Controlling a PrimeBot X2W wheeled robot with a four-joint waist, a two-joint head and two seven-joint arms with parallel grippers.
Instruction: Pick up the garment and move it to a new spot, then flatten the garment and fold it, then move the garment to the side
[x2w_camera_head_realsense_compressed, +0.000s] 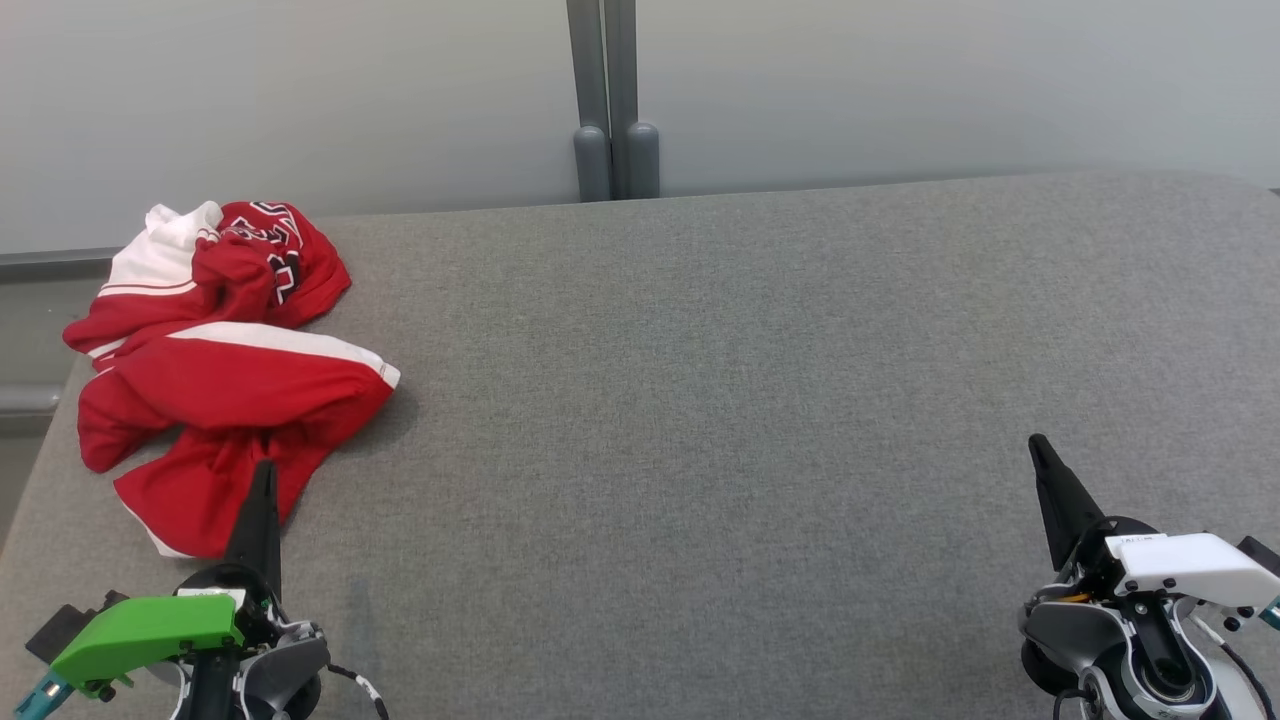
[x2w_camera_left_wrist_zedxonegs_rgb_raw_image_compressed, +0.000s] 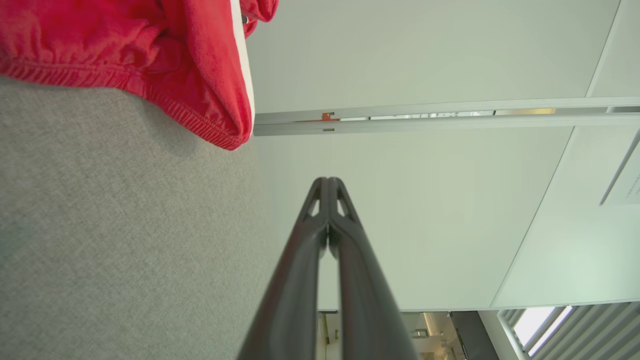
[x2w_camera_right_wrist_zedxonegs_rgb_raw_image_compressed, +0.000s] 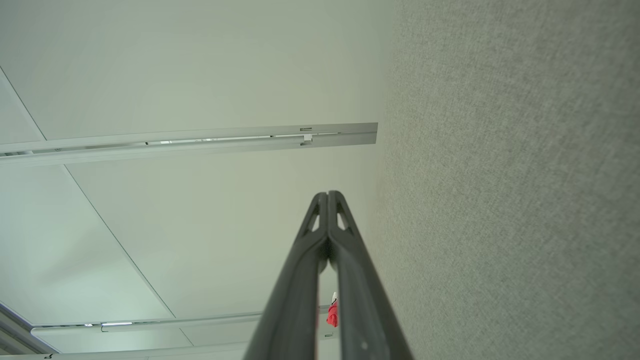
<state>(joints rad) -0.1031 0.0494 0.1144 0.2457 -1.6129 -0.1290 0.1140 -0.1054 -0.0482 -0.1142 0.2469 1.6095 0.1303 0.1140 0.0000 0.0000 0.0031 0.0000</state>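
Note:
A crumpled red garment (x2w_camera_head_realsense_compressed: 225, 385) with white stripes and black lettering lies in a heap at the far left of the grey table (x2w_camera_head_realsense_compressed: 720, 400). My left gripper (x2w_camera_head_realsense_compressed: 264, 468) is shut and empty at the lower left, its tip over the heap's near edge. In the left wrist view the garment (x2w_camera_left_wrist_zedxonegs_rgb_raw_image_compressed: 150, 55) fills the upper left, apart from the shut left gripper (x2w_camera_left_wrist_zedxonegs_rgb_raw_image_compressed: 327, 179). At the lower right stands my right gripper (x2w_camera_head_realsense_compressed: 1036, 441), shut and empty, far from the cloth. The right wrist view has that shut gripper (x2w_camera_right_wrist_zedxonegs_rgb_raw_image_compressed: 327, 193) beside the table surface, with a speck of the garment (x2w_camera_right_wrist_zedxonegs_rgb_raw_image_compressed: 332, 315) between its fingers.
A pale wall with a grey vertical post (x2w_camera_head_realsense_compressed: 608, 100) runs behind the table's far edge. The table's left edge (x2w_camera_head_realsense_compressed: 40, 450) passes close under the garment heap. The grey felt surface stretches wide between my two grippers.

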